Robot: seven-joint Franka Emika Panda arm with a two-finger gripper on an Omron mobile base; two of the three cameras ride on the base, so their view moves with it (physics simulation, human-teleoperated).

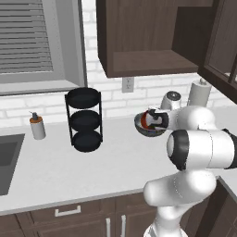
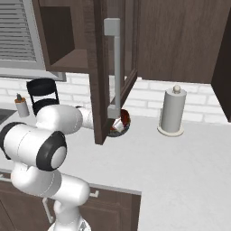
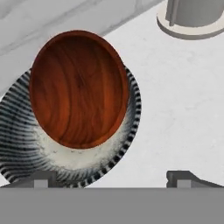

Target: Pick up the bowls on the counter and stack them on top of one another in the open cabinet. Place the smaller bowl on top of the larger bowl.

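The smaller red-brown bowl lies tilted inside the larger grey bowl, whose pale inside shows below it. Both rest on the off-white counter. My gripper is open just above and beside them, its left fingertip over the grey bowl's striped rim, its right one over bare counter. From the left base view the gripper hovers at the grey bowl, with the red-brown bowl showing. The open cabinet's shelf hangs above. Its glass door half hides the bowls.
A black three-tier rack and a soap dispenser stand left of the bowls, with a sink at the far left. A paper towel roll stands to the right. A rounded grey-white part of my arm shows by the bowls.
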